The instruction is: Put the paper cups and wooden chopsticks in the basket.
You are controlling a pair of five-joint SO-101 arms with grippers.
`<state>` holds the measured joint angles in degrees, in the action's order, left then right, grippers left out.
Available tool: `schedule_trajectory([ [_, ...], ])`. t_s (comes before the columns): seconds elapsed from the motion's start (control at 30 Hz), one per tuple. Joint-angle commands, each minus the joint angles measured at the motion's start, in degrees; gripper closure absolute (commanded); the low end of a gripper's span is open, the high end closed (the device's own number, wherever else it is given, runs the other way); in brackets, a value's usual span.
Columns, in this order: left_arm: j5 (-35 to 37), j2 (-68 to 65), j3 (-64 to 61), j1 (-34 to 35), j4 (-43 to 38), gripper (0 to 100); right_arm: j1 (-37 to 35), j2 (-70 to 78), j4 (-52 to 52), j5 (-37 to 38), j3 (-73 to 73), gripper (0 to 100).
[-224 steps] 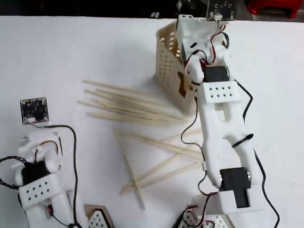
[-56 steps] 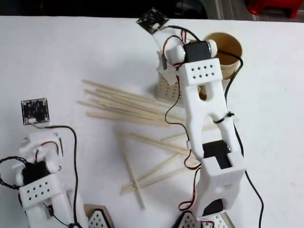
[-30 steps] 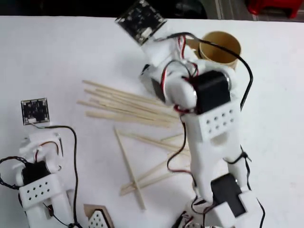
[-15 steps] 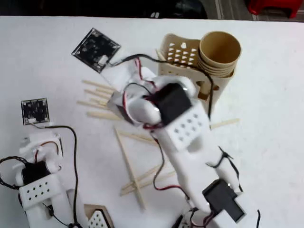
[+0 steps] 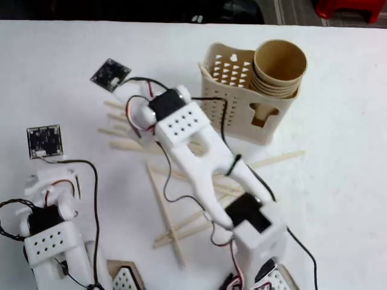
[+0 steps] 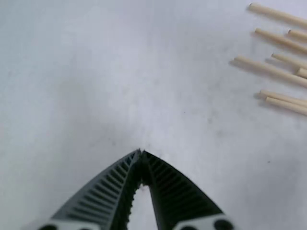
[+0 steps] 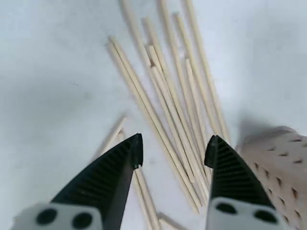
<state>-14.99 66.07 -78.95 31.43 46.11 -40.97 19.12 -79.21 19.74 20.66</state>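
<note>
White counter point(image 5: 54, 66) carries the whole job. The basket point(image 5: 233, 115) stands toward the far side with the paper cups point(image 5: 279, 63) already nested upright in one corner of it. The chopsticks point(image 5: 118, 130) lie loose on the counter beside the basket, some in a rough bundle and others crossed nearer the arms' bases.

The right fingers point(image 7: 123, 163) are spread wide and hang over that bundle without touching it. In the right wrist view the chopsticks point(image 7: 168, 110) run lengthwise through the gap, so a squeeze would cut across their long axis. That looks like a sound line for a pinch once the arm drops. The basket wall point(image 7: 276, 153) sits just beside the bundle's end.

The left fingers point(image 6: 141, 158) are pressed together on nothing over bare counter, with stick ends point(image 6: 278, 72) off to one side. The right arm is plainly the nearer.
</note>
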Motion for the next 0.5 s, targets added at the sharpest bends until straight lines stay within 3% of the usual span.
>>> schedule_trajectory([
  [0.0,0.18,1.45,0.44,0.04,-1.58,97,0.75,3.30,2.95,0.09,0.35,77.9],
  [0.47,0.18,1.45,0.44,-0.04,-1.58,97,4.53,18.42,15.96,0.18,0.44,77.9],
])
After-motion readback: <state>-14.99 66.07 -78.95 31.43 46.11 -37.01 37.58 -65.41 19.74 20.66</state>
